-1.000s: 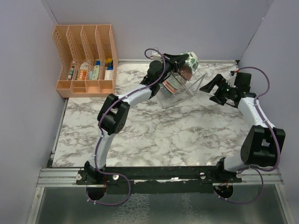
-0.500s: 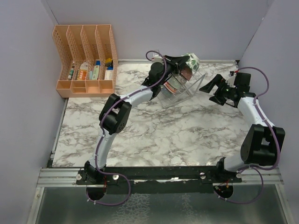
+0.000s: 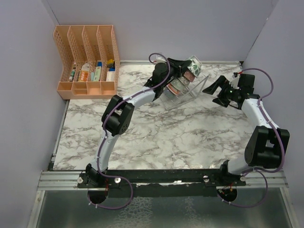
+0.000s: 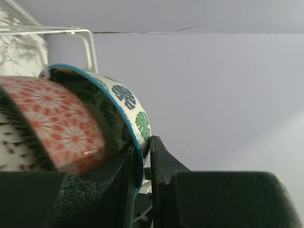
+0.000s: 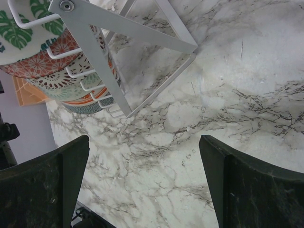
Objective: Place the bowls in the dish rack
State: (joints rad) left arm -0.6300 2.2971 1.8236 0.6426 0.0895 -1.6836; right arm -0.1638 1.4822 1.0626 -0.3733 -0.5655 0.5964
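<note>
At the far side of the table (image 3: 156, 137), the rack (image 3: 198, 89) holds the bowls (image 5: 61, 71) on edge, side by side. The leaf bowl (image 4: 127, 99) stands in the end slot, behind a red bowl (image 4: 61, 123). The left gripper (image 4: 144, 154) appears to pinch its rim, which lies between the fingers. The right gripper (image 5: 142, 161), spread wide, waits beside the rack and apart from it.
</note>
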